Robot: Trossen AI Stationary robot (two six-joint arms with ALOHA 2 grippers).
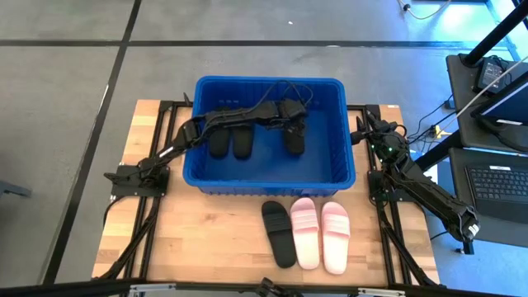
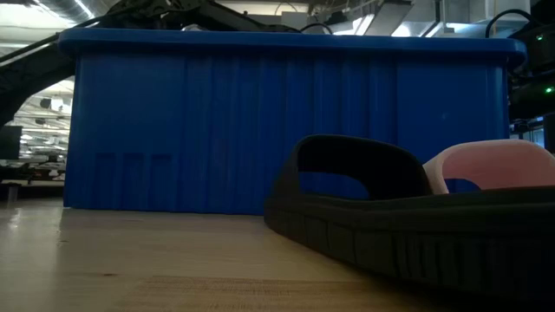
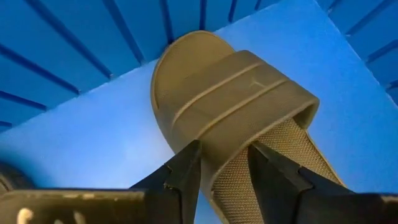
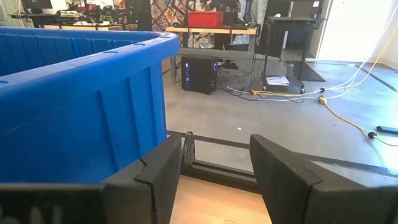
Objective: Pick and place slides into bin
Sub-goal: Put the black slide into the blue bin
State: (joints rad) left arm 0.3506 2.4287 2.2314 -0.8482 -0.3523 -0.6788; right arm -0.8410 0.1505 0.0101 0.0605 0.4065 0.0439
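Glossy ribbed plastic bin; matte slides; wood table

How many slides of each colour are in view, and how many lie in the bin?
Black slides: 4, three in the bin, one on the table
Pink slides: 2, both on the table
Total: 6, three in the bin

L arm stretched far fwd, fingers apart; R arm folded back (fingers apart).
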